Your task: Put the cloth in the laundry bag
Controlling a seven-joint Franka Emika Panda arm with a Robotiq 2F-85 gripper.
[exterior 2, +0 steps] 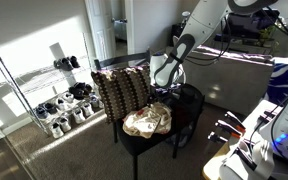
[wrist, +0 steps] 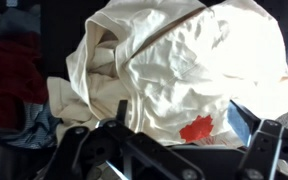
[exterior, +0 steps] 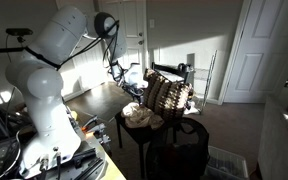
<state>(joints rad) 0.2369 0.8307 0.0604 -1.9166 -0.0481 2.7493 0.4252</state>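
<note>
Black fingers of the hand frame the bottom of the wrist view, spread wide with nothing between them. Just beyond lies the crumpled cream cloth, marked with a red patch; dark red fabric sits beside it. In an exterior view the cloth rests on the black chair, in front of a patterned cushion, with the hand above it. In an exterior view the cloth sits on the same seat.
</note>
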